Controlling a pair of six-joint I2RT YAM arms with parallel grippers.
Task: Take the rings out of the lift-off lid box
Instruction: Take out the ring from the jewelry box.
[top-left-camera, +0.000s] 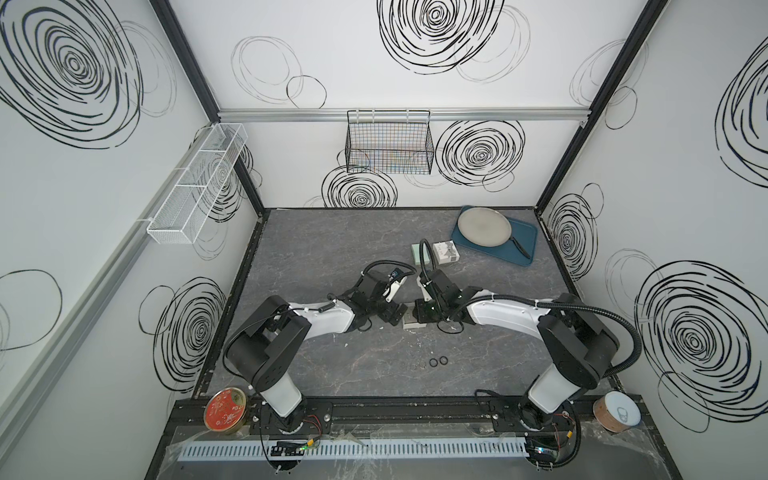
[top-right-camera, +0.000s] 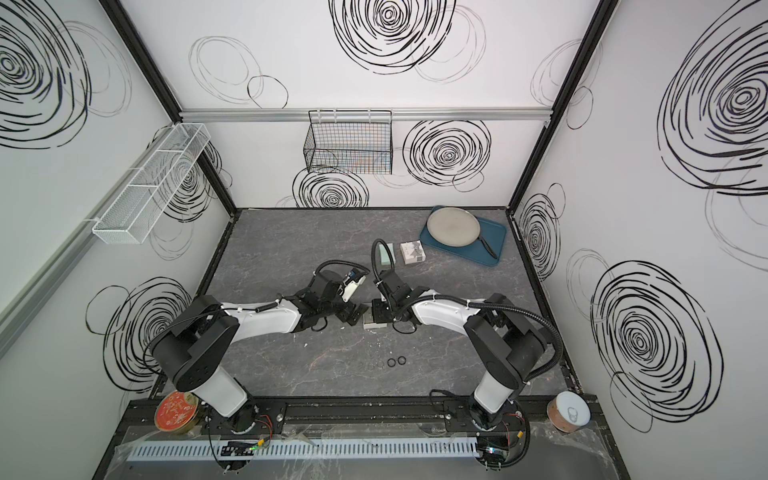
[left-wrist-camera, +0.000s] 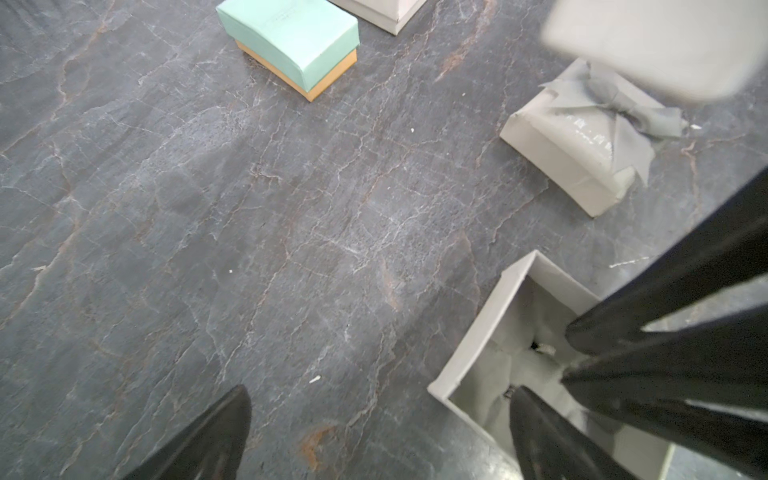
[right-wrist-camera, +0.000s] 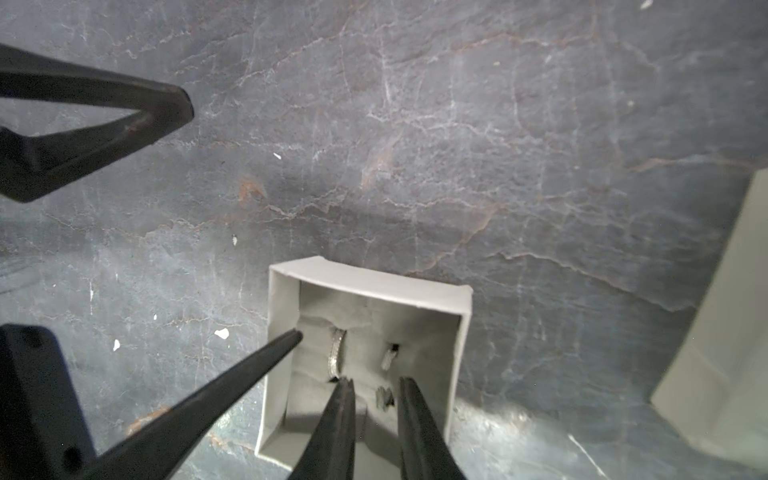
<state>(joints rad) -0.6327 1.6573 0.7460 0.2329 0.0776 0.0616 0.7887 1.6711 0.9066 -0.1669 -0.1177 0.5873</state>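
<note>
Over the lidless grey box (right-wrist-camera: 365, 282), the left gripper (left-wrist-camera: 382, 390), spread wide, is straddling one wall (bracing, I'd guess). The right gripper (right-wrist-camera: 376, 381), jaws narrowly apart, is flanking a ring (right-wrist-camera: 384, 397) inside; next it needs a gentle pinch and lift.

White panel walls (top-left-camera: 332, 62) with black scribbled swirl prints on three sides. Black metal corner posts (top-left-camera: 190, 62). Silver aluminium rail (top-left-camera: 291, 114) runs across back wall, black wire basket (top-left-camera: 388, 143) hanging from it. White mesh three-compartment basket (top-left-camera: 199, 178) on left wall. Dark grey marble-look bench (top-left-camera: 324, 249). Even, diffuse light.
</note>
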